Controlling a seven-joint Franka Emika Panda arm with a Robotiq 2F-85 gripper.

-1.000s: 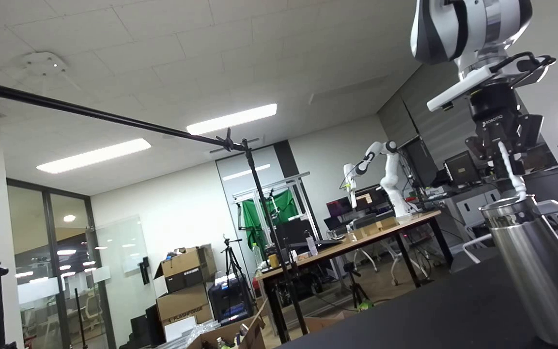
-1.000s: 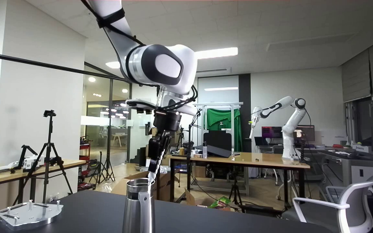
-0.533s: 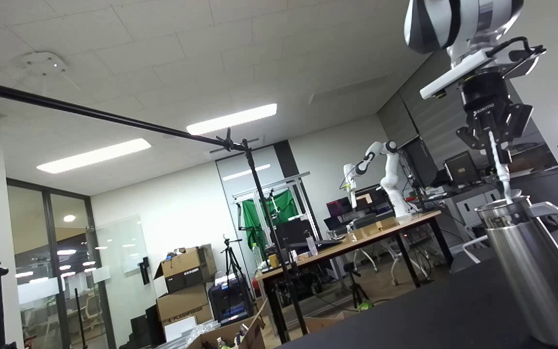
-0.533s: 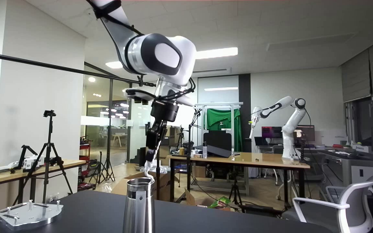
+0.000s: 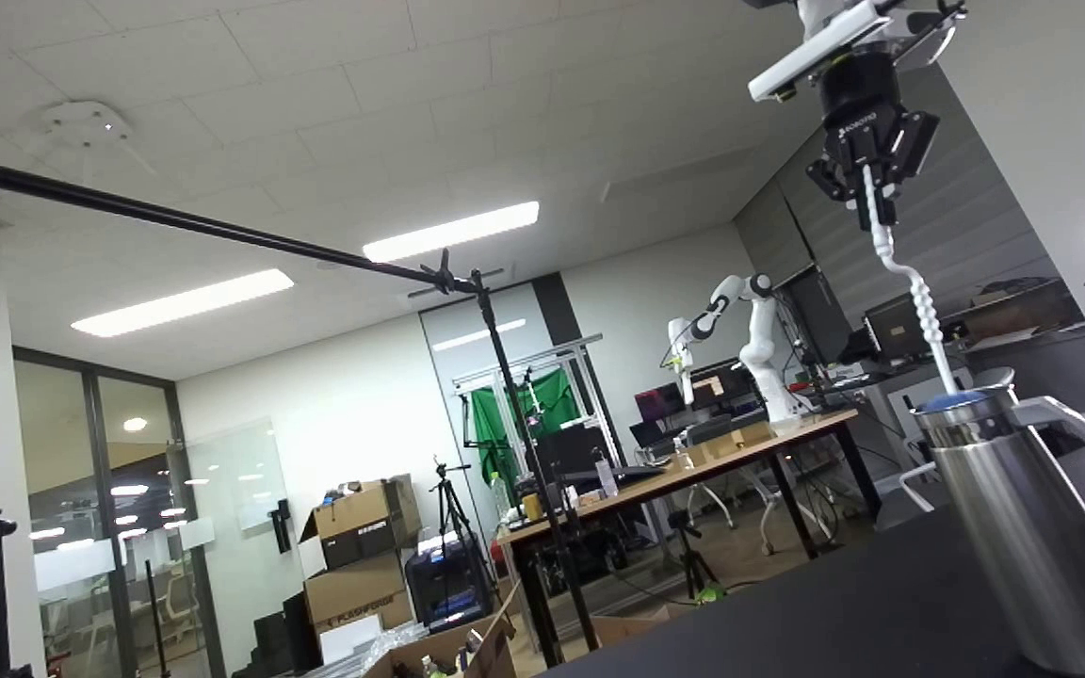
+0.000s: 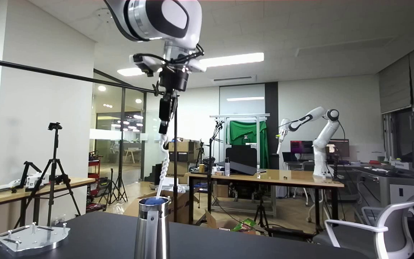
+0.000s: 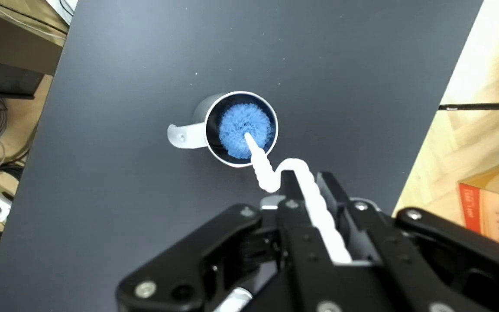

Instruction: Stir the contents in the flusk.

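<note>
The flusk (image 5: 1023, 527) is a tall steel vessel with a side handle. It stands on the black table in both exterior views (image 6: 142, 230), and its round rim (image 7: 241, 92) shows in the wrist view. My gripper (image 7: 311, 182) is shut on a white twisted, bent rod (image 7: 261, 169). The gripper is well above the flusk in both exterior views (image 5: 875, 224) (image 6: 163, 132). The rod (image 6: 164, 162) slants down into the mouth. Its fluffy blue head (image 7: 243, 123) fills much of the opening, at about rim height. What lies below the head is hidden.
The black table (image 7: 137, 216) has a drop-off on both sides in the wrist view. A metal plate with posts (image 6: 32, 239) lies on the table. A white chair (image 6: 390, 230) is beside it. A cardboard box (image 7: 492, 199) stands below the table edge.
My gripper has risen with the rod. Much more of the rod is out of the flusk, and the blue head now shows at the mouth. The flusk has shifted slightly.
</note>
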